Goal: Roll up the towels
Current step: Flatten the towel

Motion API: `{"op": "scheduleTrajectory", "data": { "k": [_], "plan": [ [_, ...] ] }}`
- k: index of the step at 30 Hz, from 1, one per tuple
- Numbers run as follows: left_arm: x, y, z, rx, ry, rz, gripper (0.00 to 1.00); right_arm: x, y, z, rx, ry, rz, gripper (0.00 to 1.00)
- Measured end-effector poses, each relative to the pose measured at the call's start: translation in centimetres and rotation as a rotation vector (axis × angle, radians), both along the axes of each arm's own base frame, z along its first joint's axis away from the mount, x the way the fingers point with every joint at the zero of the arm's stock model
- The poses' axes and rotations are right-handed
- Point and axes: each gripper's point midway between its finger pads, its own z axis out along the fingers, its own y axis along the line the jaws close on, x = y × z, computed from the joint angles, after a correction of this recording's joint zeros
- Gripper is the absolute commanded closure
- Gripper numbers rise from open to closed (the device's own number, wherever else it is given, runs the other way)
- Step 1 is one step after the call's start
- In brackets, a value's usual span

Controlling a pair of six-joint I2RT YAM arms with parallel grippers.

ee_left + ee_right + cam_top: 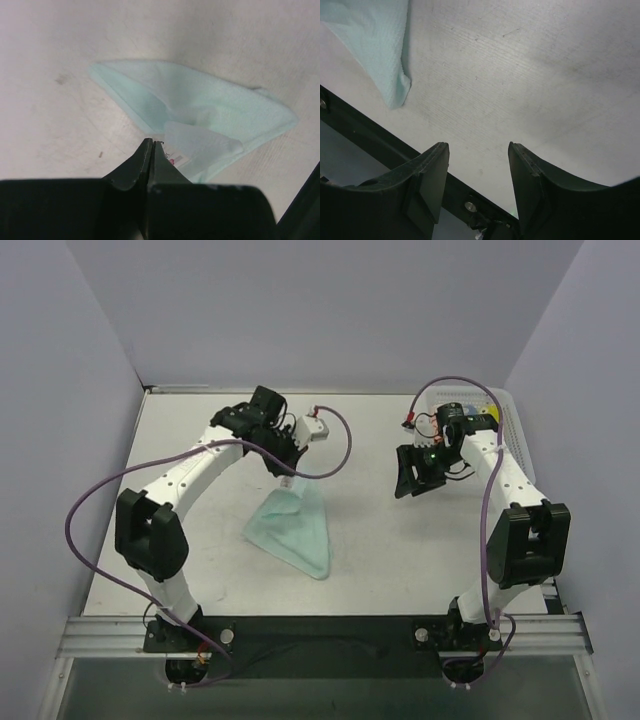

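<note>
The towel (293,532) lay on the table (385,545) left of the middle, its near end flat towards the arms' bases and its far corner lifted into the closed left gripper (287,475) just above it. The right gripper (408,482) hung over bare table well apart to the towel's right, jaws parted on nothing. Behind it, in the far right corner, stood the basket (512,412) with other towels (488,413) inside

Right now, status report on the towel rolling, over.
Left gripper shut on corner of mint towel. Right gripper open, empty. White basket far right, clear of towel.
</note>
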Motion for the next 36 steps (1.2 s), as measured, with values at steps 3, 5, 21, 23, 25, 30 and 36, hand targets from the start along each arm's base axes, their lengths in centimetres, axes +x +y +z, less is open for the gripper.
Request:
{"op": "scheduleTrajectory", "data": {
  "k": [3,5,21,23,25,30,36],
  "plan": [
    [1.7,-0.7,5.9,-0.108,-0.079,0.045,1.0,0.4,0.0,0.4,0.002,-0.021,0.003,0.36],
    [2.3,-1.0,10.8,-0.196,-0.144,0.073,1.0,0.7,0.1,0.9,0.003,-0.044,0.008,0.32],
    [-4.8,1.0,38.6,-0.765,-0.472,0.076,1.0,2.7,0.0,3.6,0.011,-0.165,0.022,0.25],
    [-4.0,3.8,37.7,-0.766,-0.442,0.17,1.0,2.8,0.1,3.6,0.016,-0.171,0.023,0.23],
    [-2.4,6.5,36.3,-0.773,-0.395,0.269,1.0,2.9,0.4,3.3,0.022,-0.186,0.022,0.19],
    [1.3,11.0,30.4,-0.738,-0.261,0.474,1.0,2.4,2.5,1.0,0.02,-0.192,0.055,0.19],
    [2.9,15.5,20.8,-0.595,-0.14,0.664,1.0,3.7,7.0,-1.9,0.008,-0.169,0.142,0.29]
  ]
}}
